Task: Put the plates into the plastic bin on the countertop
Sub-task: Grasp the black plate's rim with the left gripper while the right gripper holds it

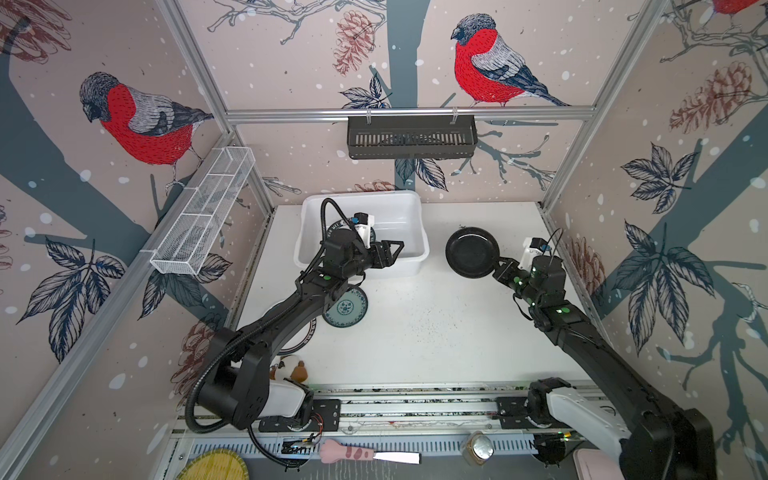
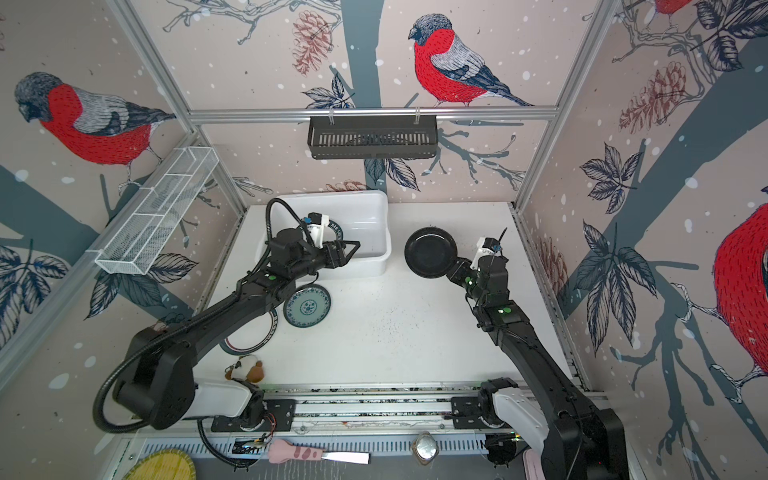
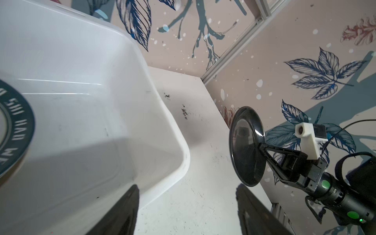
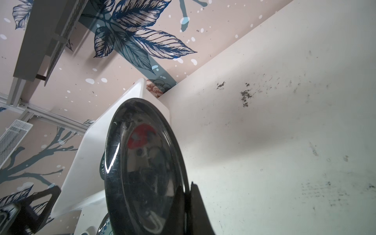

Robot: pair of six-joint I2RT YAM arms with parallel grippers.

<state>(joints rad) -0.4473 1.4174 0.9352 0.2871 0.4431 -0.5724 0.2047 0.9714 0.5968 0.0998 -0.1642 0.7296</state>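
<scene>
The white plastic bin [image 1: 409,232] [image 2: 370,224] [image 3: 85,67] stands at the back of the countertop [image 1: 436,332]. In it lies a white plate with a dark lettered rim [image 1: 337,227] [image 3: 18,114], partly hidden by my left arm. My left gripper [image 1: 397,251] [image 2: 353,249] [image 3: 187,187] hangs open over the bin's front right corner, with nothing between its fingers. My right gripper [image 1: 498,264] [image 2: 454,266] [image 4: 188,189] is shut on the rim of a glossy black plate [image 1: 471,252] [image 2: 430,252] [image 4: 142,162] [image 3: 247,146], held tilted above the countertop right of the bin. A teal patterned plate [image 1: 347,308] [image 2: 308,306] and another lettered-rim plate [image 1: 308,336] [image 2: 253,338] lie in front of the bin, under my left arm.
A black slotted basket [image 1: 411,137] hangs on the back wall and a white wire mesh rack [image 1: 203,212] on the left wall. A plush toy [image 1: 291,368] lies by the left arm's base. Beyond the front rail lie a yellow woven mat [image 1: 214,467], a pink-handled knife [image 1: 365,454] and a jar [image 1: 478,448].
</scene>
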